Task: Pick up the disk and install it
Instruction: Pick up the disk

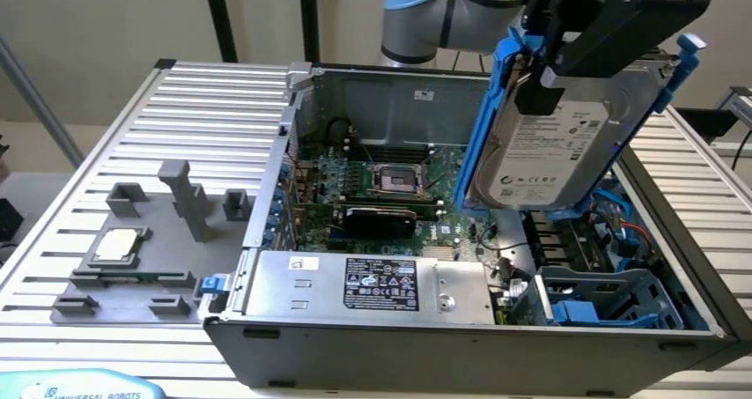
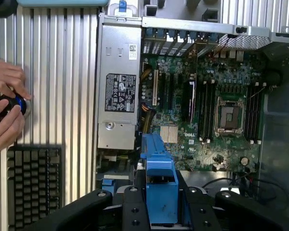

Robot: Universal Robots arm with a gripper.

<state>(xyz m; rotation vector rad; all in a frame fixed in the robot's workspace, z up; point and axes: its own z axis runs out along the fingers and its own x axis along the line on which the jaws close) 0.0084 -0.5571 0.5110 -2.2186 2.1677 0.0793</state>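
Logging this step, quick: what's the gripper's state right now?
Gripper: closed on the disk, held above the open computer case.

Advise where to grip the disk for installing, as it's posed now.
Grip the disk at its upper end, pinching its two flat faces, coming from above. It hangs nearly upright over the open case, and the blue carrier frames its long edges. The hand is clamped there now, leaving the lower end free.
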